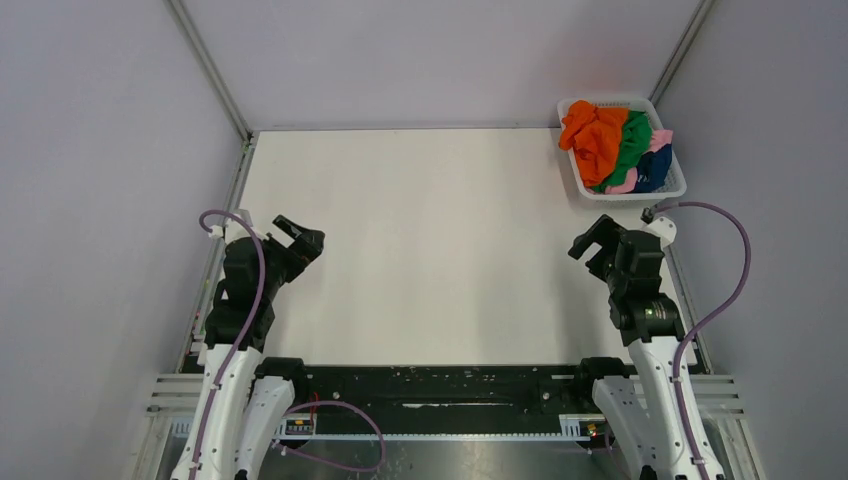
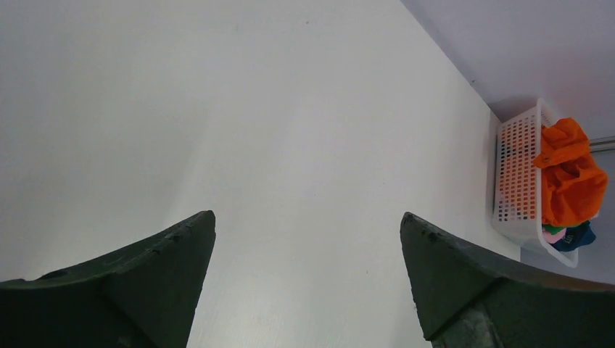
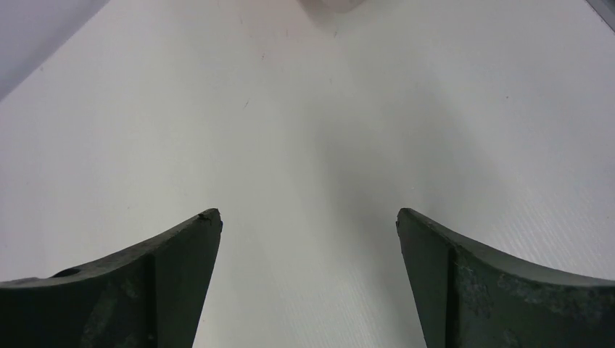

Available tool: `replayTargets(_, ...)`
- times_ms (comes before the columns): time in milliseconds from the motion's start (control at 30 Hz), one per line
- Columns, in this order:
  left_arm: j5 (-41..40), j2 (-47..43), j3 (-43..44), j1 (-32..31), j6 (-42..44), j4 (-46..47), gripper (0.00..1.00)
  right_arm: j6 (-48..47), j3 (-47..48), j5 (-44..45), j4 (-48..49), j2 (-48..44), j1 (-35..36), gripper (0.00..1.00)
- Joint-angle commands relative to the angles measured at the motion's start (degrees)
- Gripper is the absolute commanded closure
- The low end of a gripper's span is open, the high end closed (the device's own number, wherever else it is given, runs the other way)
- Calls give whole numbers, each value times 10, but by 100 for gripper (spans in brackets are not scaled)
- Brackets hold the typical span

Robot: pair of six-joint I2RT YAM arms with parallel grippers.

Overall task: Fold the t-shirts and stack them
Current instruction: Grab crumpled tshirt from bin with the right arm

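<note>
I see both arms folded back close to their bases at the near edge of the table (image 1: 440,260) in the overhead view. The left gripper (image 1: 300,238) hangs over the left side and the right gripper (image 1: 592,242) over the right, well apart. From up there the jaws are small and dark. The wrist cameras settle it: on each, the two fingers stand wide apart with only bare white tabletop between them, so both are open and grip nothing.

Farther out, the white mesh basket (image 1: 612,102) sits at the far right corner, beyond the right gripper. The t-shirts are all bunched inside it, unfolded: the orange t-shirt (image 1: 594,138) on the left, the green t-shirt (image 1: 630,148) beside it, the pink t-shirt (image 1: 661,140) and the navy t-shirt (image 1: 655,170) toward the right.

My left wrist camera catches the basket side-on at its right edge. It shows the mesh wall and orange cloth heaped above the rim, with slivers of green and navy at one end. My right wrist camera gives only tabletop and a pale shape (image 3: 332,3) cut off at the top edge — I cannot tell what it is.
</note>
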Motion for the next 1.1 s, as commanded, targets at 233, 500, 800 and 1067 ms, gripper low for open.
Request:
replayTargets(233,25,5,5,1,15,59,1,-19,103,-7,87,108,-2,1)
replayTargets(500,62,44,-6,0,20,109,1,-44,245,0,93,296,-2,1)
replayTargets(800,55,89,-6,-2,36,139,1,-53,475,94,62,577,-2,1)
replayTargets(1067,46,132,1,-3,42,152,1,-38,690,230,58,802,-4,1)
